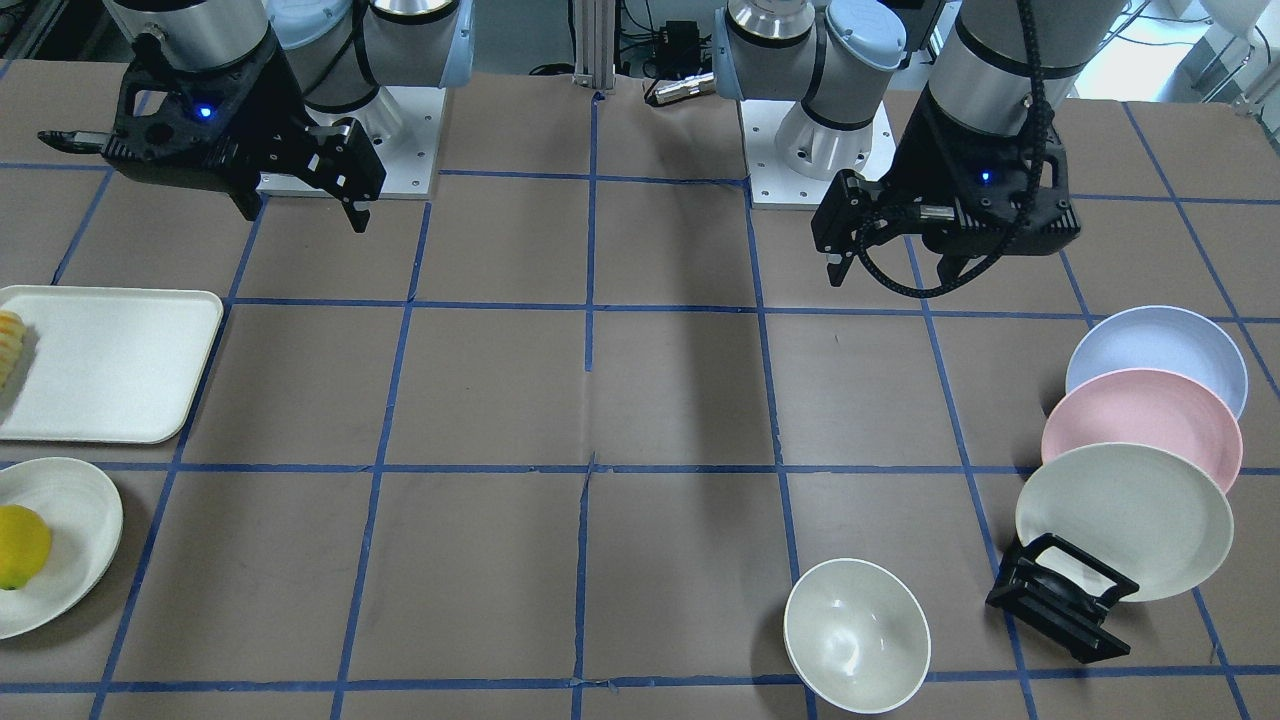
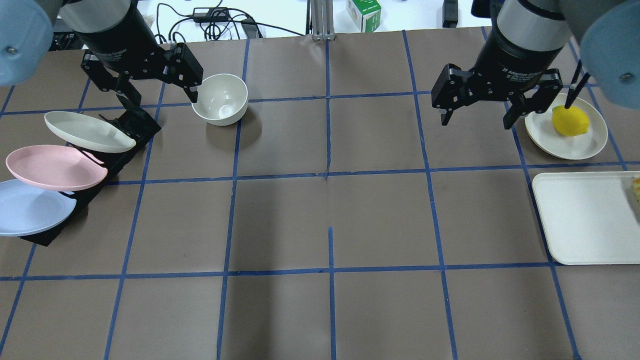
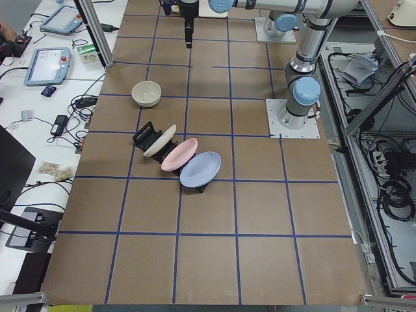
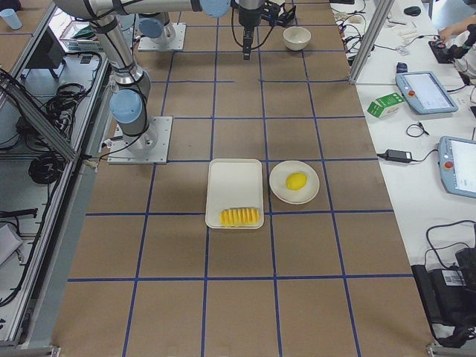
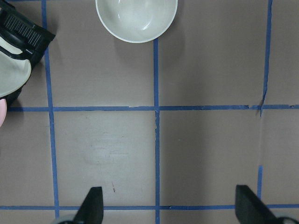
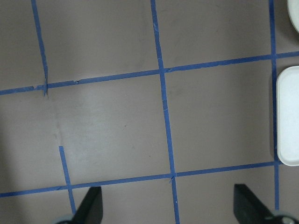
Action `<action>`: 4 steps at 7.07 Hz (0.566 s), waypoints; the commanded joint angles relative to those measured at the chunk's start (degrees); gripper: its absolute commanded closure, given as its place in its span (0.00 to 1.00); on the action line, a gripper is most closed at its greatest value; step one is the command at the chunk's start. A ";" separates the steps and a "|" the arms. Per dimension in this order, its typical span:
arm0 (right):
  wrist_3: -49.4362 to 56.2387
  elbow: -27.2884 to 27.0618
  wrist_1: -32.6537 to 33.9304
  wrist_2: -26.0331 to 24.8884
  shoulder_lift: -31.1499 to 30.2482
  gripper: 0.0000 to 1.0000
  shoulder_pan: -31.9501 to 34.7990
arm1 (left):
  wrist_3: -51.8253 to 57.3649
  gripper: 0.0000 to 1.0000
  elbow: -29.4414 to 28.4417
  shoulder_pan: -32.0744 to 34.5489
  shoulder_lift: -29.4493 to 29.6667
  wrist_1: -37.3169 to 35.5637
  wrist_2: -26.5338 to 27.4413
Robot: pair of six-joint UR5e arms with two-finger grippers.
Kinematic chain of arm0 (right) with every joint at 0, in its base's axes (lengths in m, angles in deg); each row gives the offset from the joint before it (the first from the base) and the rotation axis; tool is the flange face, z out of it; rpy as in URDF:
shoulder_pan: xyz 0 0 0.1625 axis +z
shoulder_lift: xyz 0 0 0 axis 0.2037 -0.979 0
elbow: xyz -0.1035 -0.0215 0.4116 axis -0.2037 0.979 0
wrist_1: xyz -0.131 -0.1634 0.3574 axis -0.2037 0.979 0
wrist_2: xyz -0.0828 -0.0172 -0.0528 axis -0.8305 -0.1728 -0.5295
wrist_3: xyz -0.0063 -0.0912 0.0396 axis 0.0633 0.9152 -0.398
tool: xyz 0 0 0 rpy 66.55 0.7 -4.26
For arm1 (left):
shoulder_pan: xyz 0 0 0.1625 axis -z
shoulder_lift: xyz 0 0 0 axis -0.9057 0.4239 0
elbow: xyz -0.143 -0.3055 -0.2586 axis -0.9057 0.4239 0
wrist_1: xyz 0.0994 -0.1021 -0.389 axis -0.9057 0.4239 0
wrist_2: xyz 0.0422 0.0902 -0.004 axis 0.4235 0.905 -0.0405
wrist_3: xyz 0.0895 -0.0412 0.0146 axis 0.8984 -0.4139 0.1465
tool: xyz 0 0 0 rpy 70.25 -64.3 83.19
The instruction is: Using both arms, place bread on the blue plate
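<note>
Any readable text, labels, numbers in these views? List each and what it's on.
"2F Adaptive Gripper": white print on the body of the black two-finger right tool, overhead view; the smaller line under it is unreadable.
Black two-finger left tool: similar white print, too blurred to read.
Green-and-white carton beyond the table: print too blurred.
Grey touchscreen pendant on the side desk: screen text too small.

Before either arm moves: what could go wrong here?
1. The blue plate leans in the rack with the pink plate overlapping it; pulling it out may drag the pink one or tip the rack.
2. The bread lies at the outer end of the tray, across the table from the rack; a carry or handover may drop it.
</note>
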 commanded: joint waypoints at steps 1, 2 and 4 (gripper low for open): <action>0.44 -0.02 0.08 -0.07 0.25 0.00 -0.12 | 0.00 0.00 -0.52 -4.46 -1.40 3.20 -0.04; 0.88 -0.02 0.61 -0.16 0.51 0.00 -0.91 | 0.00 0.00 -0.69 -7.97 -2.37 3.40 0.05; 3.25 -1.41 0.35 -0.43 0.60 0.00 -6.76 | -0.43 0.00 -0.52 -17.36 -4.13 3.32 0.31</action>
